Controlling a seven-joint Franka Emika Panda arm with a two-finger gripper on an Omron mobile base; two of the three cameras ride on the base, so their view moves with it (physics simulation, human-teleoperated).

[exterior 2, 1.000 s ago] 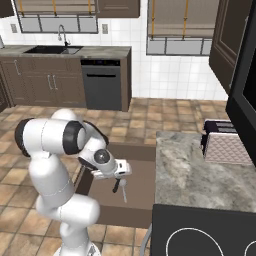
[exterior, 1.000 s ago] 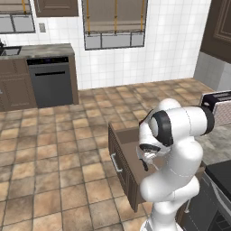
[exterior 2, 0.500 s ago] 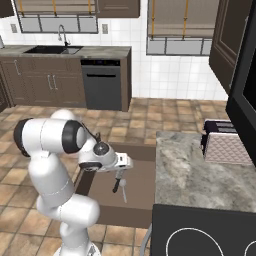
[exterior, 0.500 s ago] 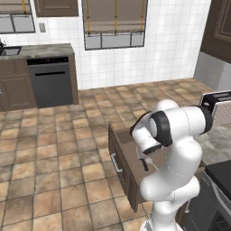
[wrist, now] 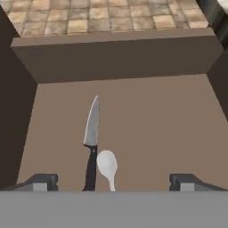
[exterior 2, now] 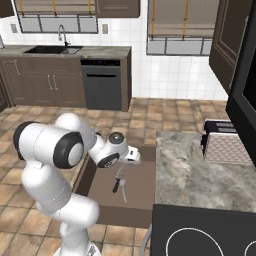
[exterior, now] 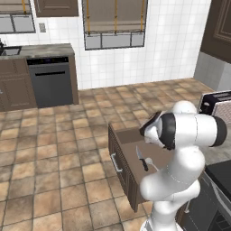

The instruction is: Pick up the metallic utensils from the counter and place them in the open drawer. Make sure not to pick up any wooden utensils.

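Inside the brown wooden drawer (wrist: 124, 62), steel-bladed knife (wrist: 91, 133) lies beside pale round-bowled spoon (wrist: 107, 164).

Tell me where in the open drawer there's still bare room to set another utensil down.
In the open drawer, the floor is bare to the right of the knife and pale spoon, out to the right wall, and ahead of the knife tip up to the front panel. A narrower strip lies left of the knife. The crowded spot is where knife and spoon lie side by side.

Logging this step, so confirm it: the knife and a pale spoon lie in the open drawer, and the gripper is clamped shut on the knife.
Wrong on the grip. In the hand view the gripper is open, and the knife and spoon lie loose on the drawer floor.
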